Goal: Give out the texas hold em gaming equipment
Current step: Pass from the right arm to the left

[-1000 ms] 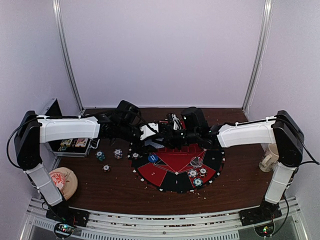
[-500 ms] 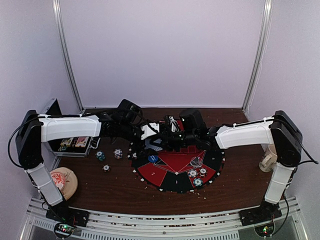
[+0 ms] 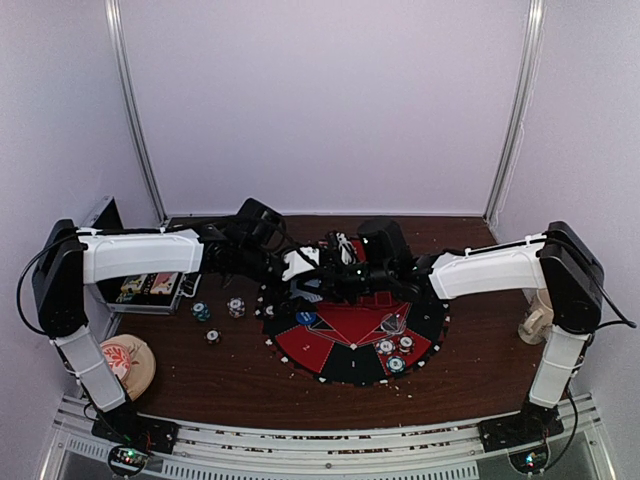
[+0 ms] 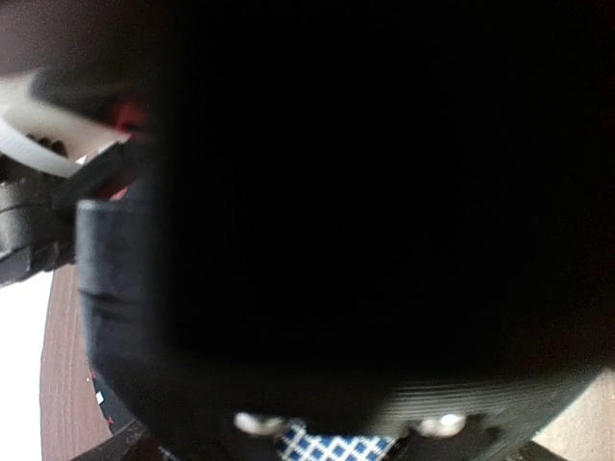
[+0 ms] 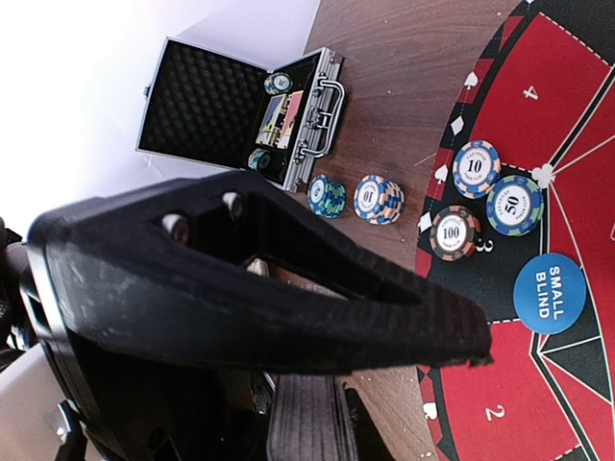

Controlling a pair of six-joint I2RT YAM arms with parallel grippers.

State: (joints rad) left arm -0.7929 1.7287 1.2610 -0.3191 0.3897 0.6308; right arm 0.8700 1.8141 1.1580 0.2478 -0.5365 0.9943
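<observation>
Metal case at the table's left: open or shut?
Open: the right wrist view shows the metal case with its foam-lined lid swung back and chips inside.

Three flat chips (image 5: 478, 169), blue disc (image 5: 550, 293) on mat (image 5: 500, 125), two chip stacks (image 5: 378, 199) beside

A black, blurred mass (image 4: 365, 221) fills nearly the whole view, too close to make out; along its lower edge sit two pale round spots (image 4: 252, 423); between them peeks a blue-and-white chequered card (image 4: 332, 446); brown table (image 4: 62, 384) shows at the lower left; a white strap (image 4: 34, 130) crosses the upper left.
</observation>
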